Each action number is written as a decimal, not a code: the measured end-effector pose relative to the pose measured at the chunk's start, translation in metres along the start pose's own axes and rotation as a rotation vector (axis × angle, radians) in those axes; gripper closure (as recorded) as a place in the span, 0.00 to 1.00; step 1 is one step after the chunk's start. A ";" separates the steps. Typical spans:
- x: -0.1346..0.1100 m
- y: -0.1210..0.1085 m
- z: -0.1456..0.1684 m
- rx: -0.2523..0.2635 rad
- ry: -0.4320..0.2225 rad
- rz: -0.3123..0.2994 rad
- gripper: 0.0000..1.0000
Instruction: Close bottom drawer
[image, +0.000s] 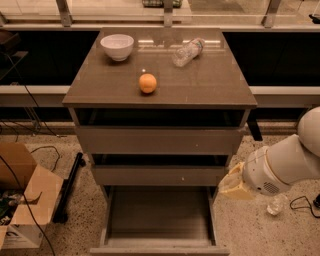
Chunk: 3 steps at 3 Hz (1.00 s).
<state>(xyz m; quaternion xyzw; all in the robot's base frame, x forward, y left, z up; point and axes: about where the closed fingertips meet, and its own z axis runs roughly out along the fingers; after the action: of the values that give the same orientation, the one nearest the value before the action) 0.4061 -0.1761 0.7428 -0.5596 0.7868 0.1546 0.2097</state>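
Observation:
The bottom drawer (159, 215) is pulled far out at the bottom of the grey-brown cabinet, and its flat grey floor is bare. Its front panel (159, 249) lies at the lower edge of the view. My gripper (233, 186) hangs at the end of the white arm (285, 167), just right of the cabinet's lower right corner. It is level with the middle drawer (160, 175) and above the open drawer's right side wall. It does not touch the drawer.
A white bowl (117, 46), an orange (147, 83) and a lying plastic bottle (187, 51) sit on the cabinet top (215, 85). A cardboard box and cables lie on the floor at left. A small clear object (276, 205) lies on the floor at right.

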 end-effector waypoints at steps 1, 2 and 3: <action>0.012 0.006 0.033 -0.038 0.005 0.035 1.00; 0.049 0.022 0.095 -0.089 -0.026 0.144 1.00; 0.076 0.030 0.130 -0.104 -0.078 0.243 1.00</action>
<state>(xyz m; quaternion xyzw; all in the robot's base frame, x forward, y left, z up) 0.3765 -0.1659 0.5929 -0.4639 0.8308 0.2412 0.1906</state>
